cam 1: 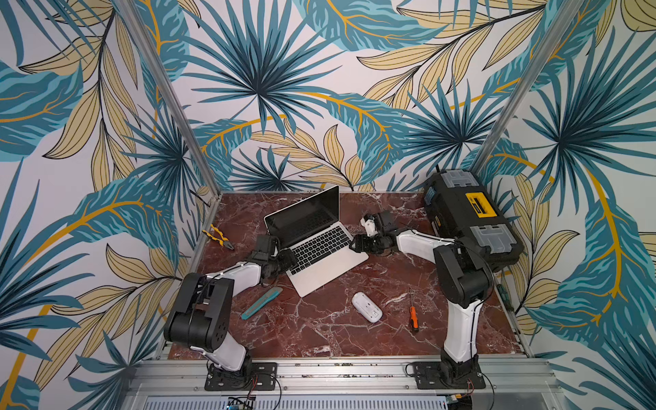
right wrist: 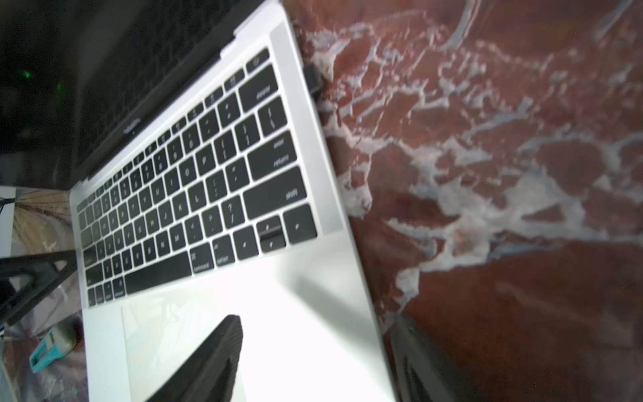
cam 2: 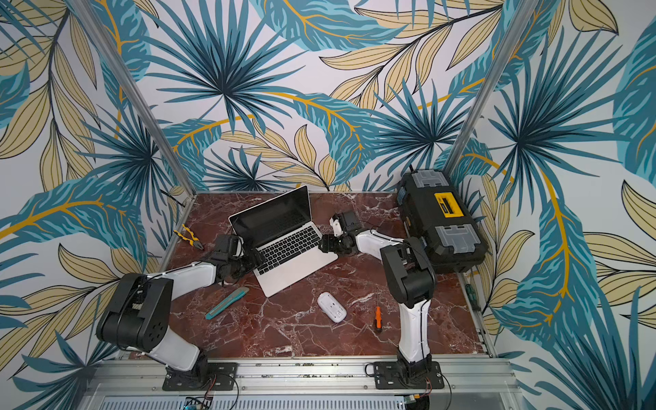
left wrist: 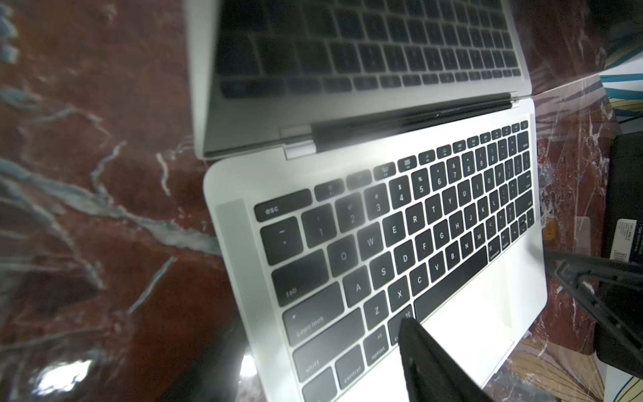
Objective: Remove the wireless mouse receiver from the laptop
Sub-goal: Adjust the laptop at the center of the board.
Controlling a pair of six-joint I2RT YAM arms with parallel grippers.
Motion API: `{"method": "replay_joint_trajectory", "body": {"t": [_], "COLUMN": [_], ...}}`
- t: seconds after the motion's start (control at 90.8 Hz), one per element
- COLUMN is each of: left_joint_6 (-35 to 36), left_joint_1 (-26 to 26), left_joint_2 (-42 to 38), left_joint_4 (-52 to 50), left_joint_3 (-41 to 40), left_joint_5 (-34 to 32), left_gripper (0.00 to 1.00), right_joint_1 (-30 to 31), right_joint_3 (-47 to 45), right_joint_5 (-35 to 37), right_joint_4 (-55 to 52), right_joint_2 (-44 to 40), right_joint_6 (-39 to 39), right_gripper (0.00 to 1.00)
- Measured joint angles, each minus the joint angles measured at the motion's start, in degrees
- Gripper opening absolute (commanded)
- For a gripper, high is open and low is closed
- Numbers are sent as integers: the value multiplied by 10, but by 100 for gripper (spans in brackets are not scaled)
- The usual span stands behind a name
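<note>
The laptop [cam 1: 321, 253] stands open on the bench [cam 1: 319, 340], toward the back and turned at an angle, its screen dark. The receiver [right wrist: 314, 80] is seated in the laptop's right side edge, at the hinge end beside the delete key. It shows as a short black stub projecting over the bench. In both top views it is too small to make out.

The left jaws are at the laptop's left edge and stand apart. In the left wrist view one finger [left wrist: 429, 358] lies over the lower left keys, and the other is a dark blur off the edge. Whether they touch the laptop cannot be told.

The right jaws are at the laptop's right edge, nearer the front than the receiver and clear of it. They stand apart and hold nothing. One ribbed finger [right wrist: 215, 355] hangs over the trackpad, the other sits outside the edge, and the edge runs between them.

Also on the bench:
- pliers [cam 1: 217, 238] at back left
- a teal knife [cam 1: 262, 302] near the laptop's front corner
- a white mouse [cam 1: 367, 306] in front of the laptop
- a screwdriver [cam 1: 413, 316] right of the mouse
- a toolbox [cam 1: 472, 220] at back right
</note>
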Motion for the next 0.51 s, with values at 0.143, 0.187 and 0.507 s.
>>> {"method": "replay_joint_trajectory", "body": {"t": [0.143, 0.187, 0.507], "left_joint_6": [8, 13, 50], "left_joint_1": [6, 8, 17], "left_joint_2": [30, 42, 98], "left_joint_4": [23, 31, 42], "left_joint_3": [21, 31, 89], "left_joint_5": [8, 10, 6], "left_gripper": [70, 70, 70], "right_joint_1": [-2, -1, 52], "right_joint_3": [-68, -89, -221], "right_joint_5": [-16, -21, -25], "right_joint_4": [34, 42, 99], "right_joint_2": [-40, -53, -141], "right_joint_6": [19, 24, 59], "right_gripper": [70, 69, 68]}}
